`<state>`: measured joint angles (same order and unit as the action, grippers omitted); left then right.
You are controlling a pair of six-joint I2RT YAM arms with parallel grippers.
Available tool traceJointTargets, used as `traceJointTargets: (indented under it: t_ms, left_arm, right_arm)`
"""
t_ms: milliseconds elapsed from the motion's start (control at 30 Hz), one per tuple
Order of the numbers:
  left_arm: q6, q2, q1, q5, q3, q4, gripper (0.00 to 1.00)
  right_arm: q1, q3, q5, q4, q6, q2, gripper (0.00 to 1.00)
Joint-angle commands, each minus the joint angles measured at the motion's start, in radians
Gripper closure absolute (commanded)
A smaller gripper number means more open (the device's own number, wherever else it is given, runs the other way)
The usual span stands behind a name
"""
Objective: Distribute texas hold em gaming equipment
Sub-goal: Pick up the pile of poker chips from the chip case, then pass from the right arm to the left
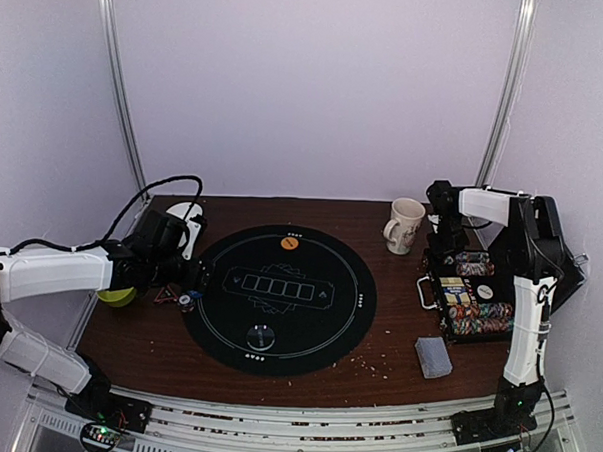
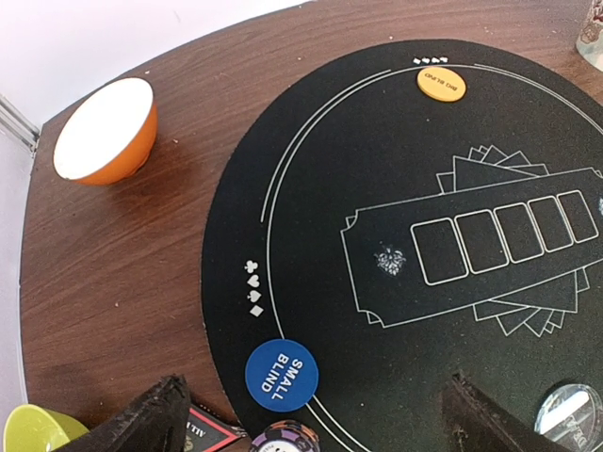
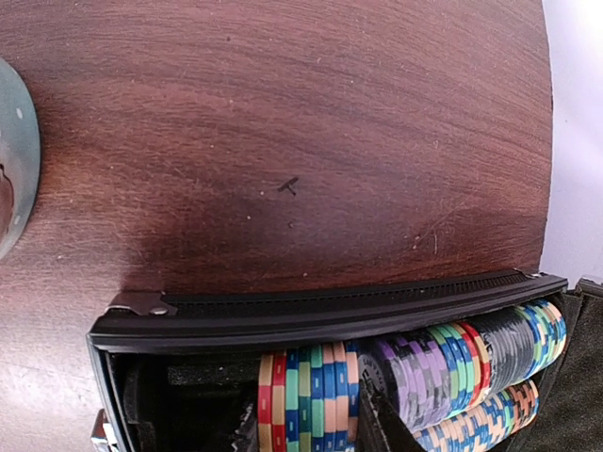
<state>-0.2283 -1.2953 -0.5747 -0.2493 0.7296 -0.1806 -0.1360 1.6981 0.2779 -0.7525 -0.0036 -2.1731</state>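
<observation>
Three discs are already set on the black mat: the orange disc at its far edge, the blue disc at its left, the clear disc at its near edge. The poker chips sit in the case right of the mat, and the cards lie undealt nearby. The left gripper is held wide over the mat's left edge. Whether the right gripper, lowered into the case, is closed on chips cannot be told.

— What's on the wooden counter?
— A round black mat in the middle, and a cream mug upright just off its far right edge.
— And to the left?
— An orange bowl, white inside, apart from the mat. A lime-green cup is nearer. Crumbs lie by the mat's near edge.
</observation>
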Motion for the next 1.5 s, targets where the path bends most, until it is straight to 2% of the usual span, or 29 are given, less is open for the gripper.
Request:
traceJointTargets:
  t_ms: [0,67,133,200,533,733,933,1100,1200,1233,1333,1467]
  left_arm:
    - [0.020,0.026,0.007,0.018,0.023,0.054,0.05]
    - [0.026,0.049,0.007,0.030,0.013,0.079,0.05]
    - [0.033,0.080,0.007,0.047,-0.001,0.107,0.05]
    - [0.048,0.111,0.006,0.063,-0.017,0.137,0.05]
    - [0.160,0.221,0.007,0.111,-0.040,0.226,0.05]
    - [0.276,0.260,0.006,0.230,-0.006,0.241,0.07]
    - [0.417,0.284,0.005,0.420,0.007,0.302,0.10]
    - [0.546,0.231,-0.013,0.585,0.050,0.373,0.10]
    - [0.643,0.142,-0.073,0.593,0.128,0.358,0.07]
    - [0.685,0.108,-0.103,0.584,0.163,0.338,0.04]
    - [0.808,0.004,-0.177,0.575,0.255,0.279,0.02]
    - [0.859,-0.088,-0.213,0.608,0.316,0.275,0.02]
  right_arm:
    - [0.021,-0.035,-0.004,-0.017,0.023,-0.016,0.78]
    - [0.022,-0.037,-0.017,-0.020,0.032,-0.011,0.83]
    - [0.025,-0.035,-0.038,-0.026,0.042,-0.007,0.94]
    - [0.028,-0.034,-0.049,-0.031,0.060,0.005,1.00]
    - [0.032,-0.010,-0.084,-0.018,0.116,0.165,1.00]
    - [0.031,0.017,-0.050,-0.095,0.137,0.241,1.00]
    - [0.009,0.027,-0.140,-0.164,0.158,0.368,1.00]
    - [-0.092,0.028,-0.373,-0.179,0.137,0.477,1.00]
    - [-0.212,0.041,-0.492,-0.172,0.155,0.499,1.00]
    - [-0.250,0.043,-0.546,-0.156,0.168,0.497,1.00]
    - [-0.361,0.029,-0.729,-0.062,0.224,0.476,1.00]
    - [-0.470,0.014,-0.936,0.096,0.318,0.419,1.00]
